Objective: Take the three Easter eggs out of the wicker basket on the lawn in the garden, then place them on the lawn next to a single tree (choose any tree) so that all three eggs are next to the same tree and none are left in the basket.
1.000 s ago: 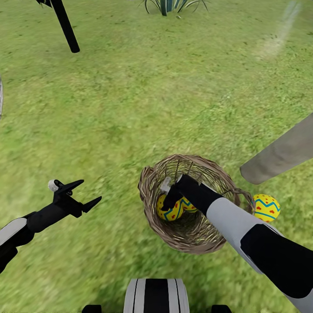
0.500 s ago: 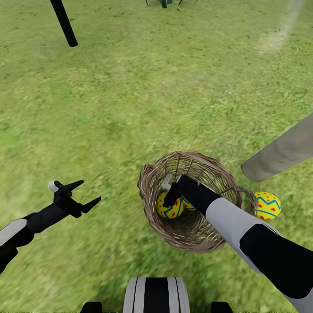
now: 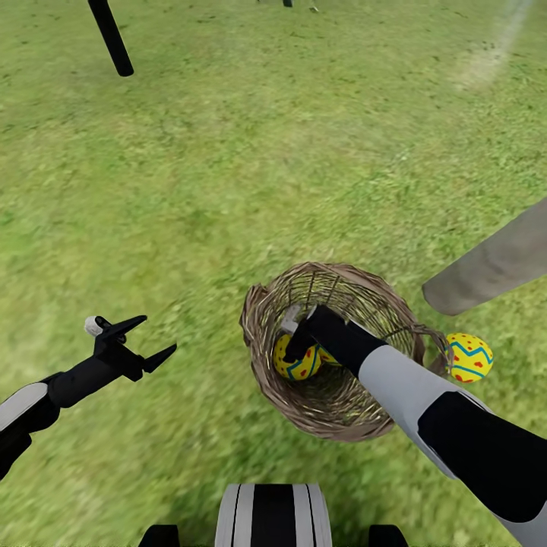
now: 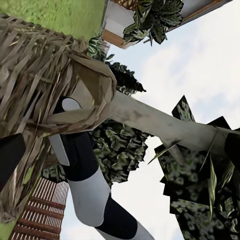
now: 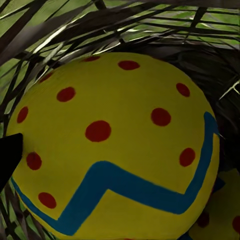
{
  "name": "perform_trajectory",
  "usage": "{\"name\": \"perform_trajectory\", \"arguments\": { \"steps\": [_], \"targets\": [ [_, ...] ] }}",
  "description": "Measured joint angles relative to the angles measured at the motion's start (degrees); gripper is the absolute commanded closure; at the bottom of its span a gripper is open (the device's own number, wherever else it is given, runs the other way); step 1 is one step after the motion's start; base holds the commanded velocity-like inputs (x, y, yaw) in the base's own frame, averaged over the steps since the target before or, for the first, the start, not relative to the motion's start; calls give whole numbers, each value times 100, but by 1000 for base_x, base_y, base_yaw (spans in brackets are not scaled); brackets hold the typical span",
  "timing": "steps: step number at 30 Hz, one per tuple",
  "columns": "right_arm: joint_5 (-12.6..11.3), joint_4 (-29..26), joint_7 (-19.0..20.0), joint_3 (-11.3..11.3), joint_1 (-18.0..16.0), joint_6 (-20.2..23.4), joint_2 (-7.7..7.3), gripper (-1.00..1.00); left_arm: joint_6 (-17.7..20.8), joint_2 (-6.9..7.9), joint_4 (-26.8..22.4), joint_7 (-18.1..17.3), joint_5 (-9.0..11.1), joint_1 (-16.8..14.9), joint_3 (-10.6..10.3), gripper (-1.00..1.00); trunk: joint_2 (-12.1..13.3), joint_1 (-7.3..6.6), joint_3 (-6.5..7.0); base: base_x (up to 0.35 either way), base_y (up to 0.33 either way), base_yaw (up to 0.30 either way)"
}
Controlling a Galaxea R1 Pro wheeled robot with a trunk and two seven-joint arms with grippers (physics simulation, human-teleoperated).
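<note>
The wicker basket (image 3: 365, 410) sits on the lawn (image 3: 228, 190) in front of me. My right gripper (image 3: 293, 339) reaches down inside it, open, with its fingers over a yellow Easter egg (image 3: 300, 366) (image 5: 115, 145). A second egg (image 3: 327, 355) (image 5: 222, 212) lies beside that one, mostly hidden by the arm. A third egg (image 3: 469, 357) rests on the grass just outside the basket, near the pale trunk of the tree (image 3: 494, 266) (image 4: 160, 120). My left gripper (image 3: 144, 339) hovers open over the grass to the basket's left, holding nothing. The left wrist view looks at the basket's weave (image 4: 40, 75).
A thin dark trunk (image 3: 112, 38) stands far off at the upper left. Open grass stretches ahead and to the left. My own base (image 3: 273, 516) shows at the bottom edge. Dark foliage (image 4: 200, 185) and a building (image 4: 120, 25) show behind the tree.
The whole head picture has shifted slightly, so the camera moved. Both arms, the basket and the eggs keep their places relative to each other.
</note>
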Motion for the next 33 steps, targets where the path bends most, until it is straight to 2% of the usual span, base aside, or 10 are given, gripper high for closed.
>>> {"name": "perform_trajectory", "arguments": {
  "steps": [2,9,10,23,33],
  "targets": [
    [-78,-2,10,-8,-1,24,-12,-100,-1,0,4,2,-3,0,0,-100,-3,5,-43,0,0,0],
    [-88,-150,16,-4,-4,35,-12,-100,5,0,4,3,-1,1,0,-100,-9,14,-131,0,0,0],
    [-93,-139,17,-1,-3,33,-12,100,5,0,4,3,1,0,0,-100,-9,14,-132,0,0,0],
    [-55,-259,11,3,-2,16,-13,100,-2,-12,9,-4,0,0,-9,-100,-11,19,-177,0,0,0],
    [-113,16,13,-13,0,13,-18,100,-1,-18,5,-5,2,-2,-19,-100,-5,7,-67,0,0,0]
  ]
}}
